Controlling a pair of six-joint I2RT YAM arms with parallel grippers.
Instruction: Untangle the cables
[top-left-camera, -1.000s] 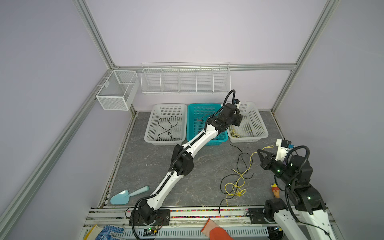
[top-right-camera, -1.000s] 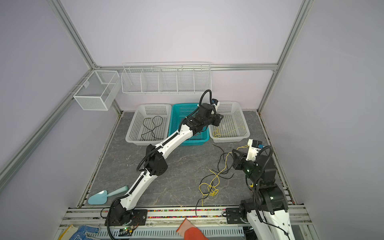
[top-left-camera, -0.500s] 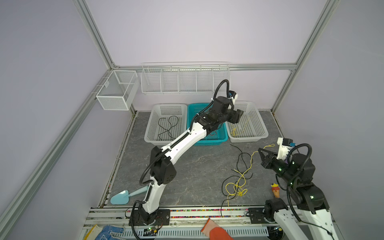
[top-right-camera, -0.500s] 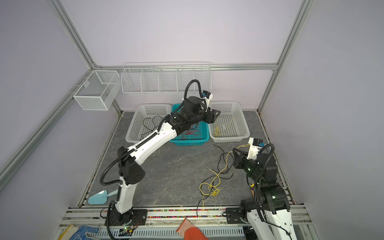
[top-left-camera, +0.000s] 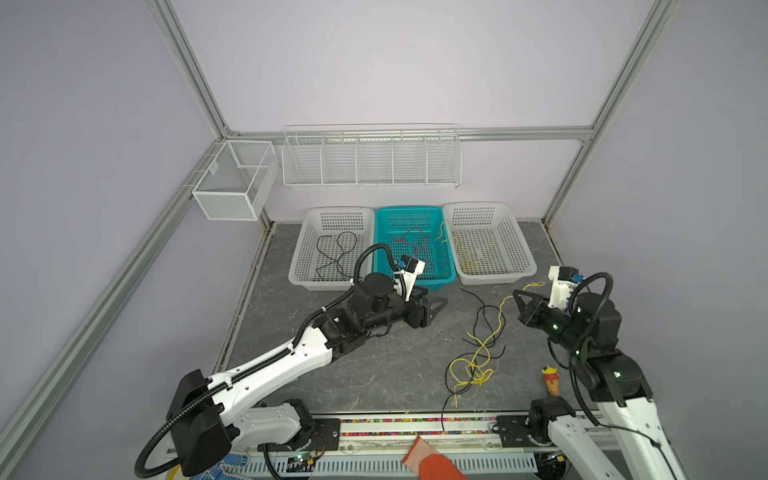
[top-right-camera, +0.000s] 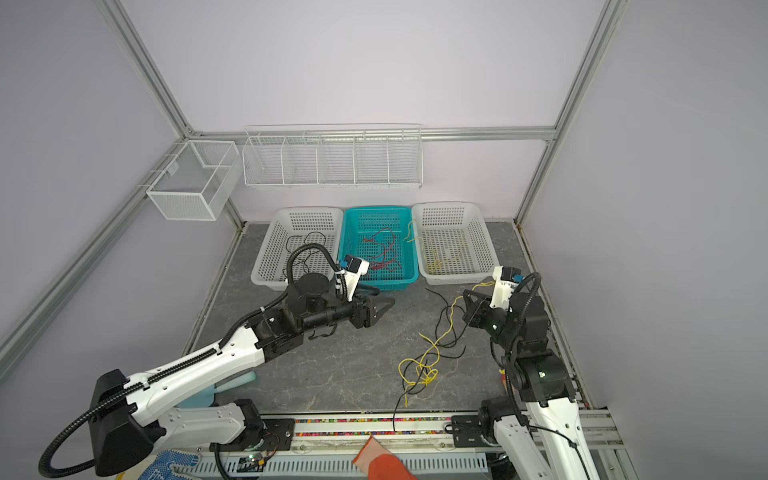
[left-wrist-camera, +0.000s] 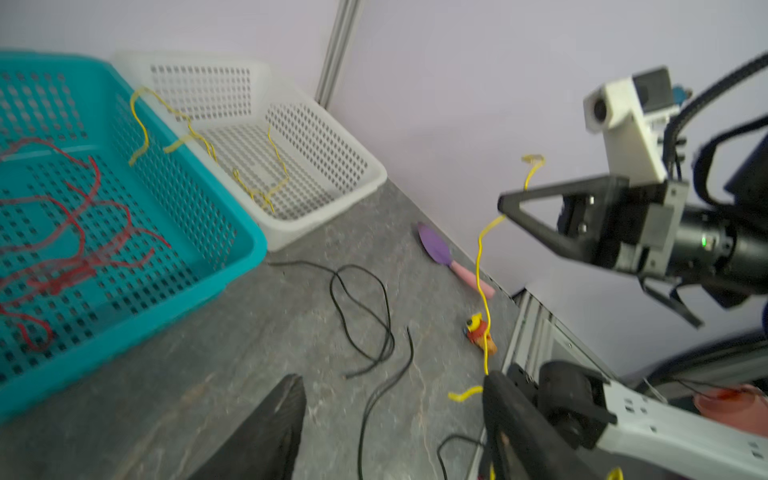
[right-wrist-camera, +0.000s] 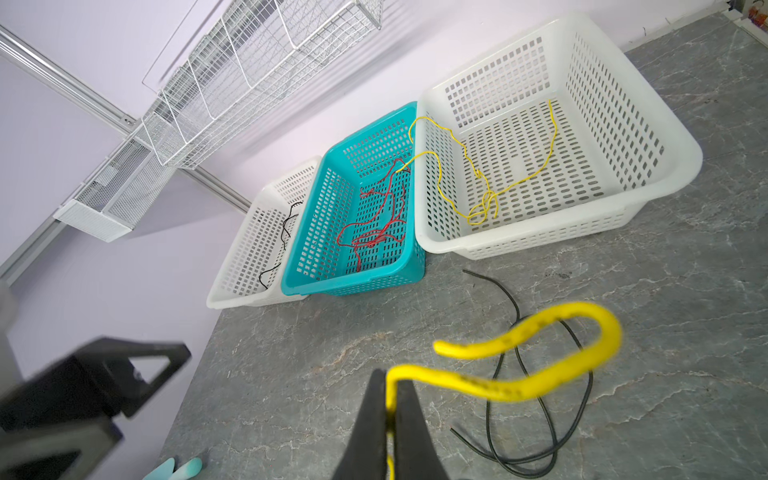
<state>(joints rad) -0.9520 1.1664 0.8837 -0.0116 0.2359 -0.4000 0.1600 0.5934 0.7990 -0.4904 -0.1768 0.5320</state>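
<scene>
Bright, soft, even light from overhead, leaving only faint shadows under the baskets. Both top views are sharp. The left wrist view is smeared by motion, the red cables streaked. In the right wrist view the yellow cable nearest the lens is a fuzzy blur, and the rack ghosts; the baskets there look crisp.

The left arm and right arm look like twins to me: glossy white shells on the long links, matte black housings at every joint. A ribbed black hose arcs over each wrist, and a black cable chain lies along the left arm's white link. Each wrist carries a white camera block with a blue plug. The fingers are black open triangles, and a green light glows nearby.
</scene>
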